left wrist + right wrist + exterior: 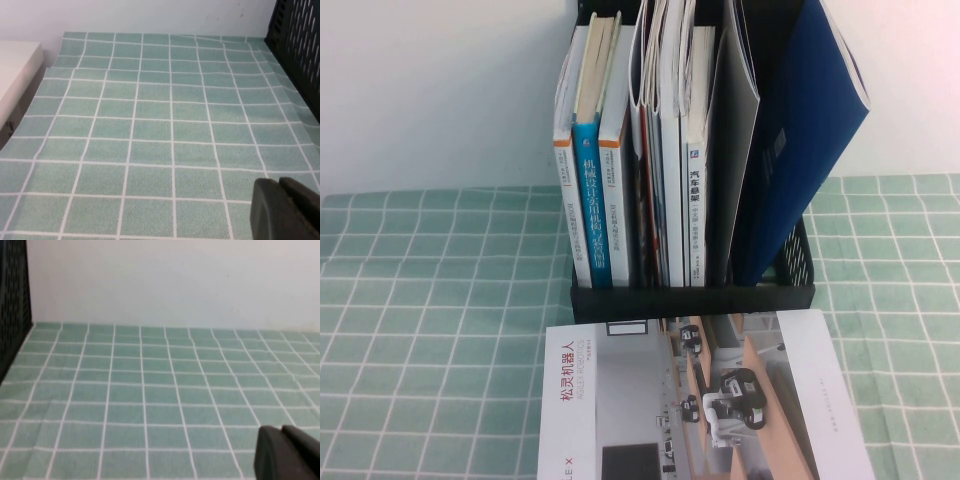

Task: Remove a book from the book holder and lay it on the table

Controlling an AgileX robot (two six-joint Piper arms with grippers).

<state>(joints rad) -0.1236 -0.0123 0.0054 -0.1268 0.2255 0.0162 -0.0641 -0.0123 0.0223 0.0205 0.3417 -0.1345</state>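
White-and-grey, the book (705, 400) lay flat on the green checked table (430, 330), just near of the black book holder (692, 298) with its upright books. Left gripper (285, 207) and right gripper (287, 452) hovered over bare cloth at either side, fingers together, holding nothing.

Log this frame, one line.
book flat on table | holder behind | left end effector parked | right end effector moving
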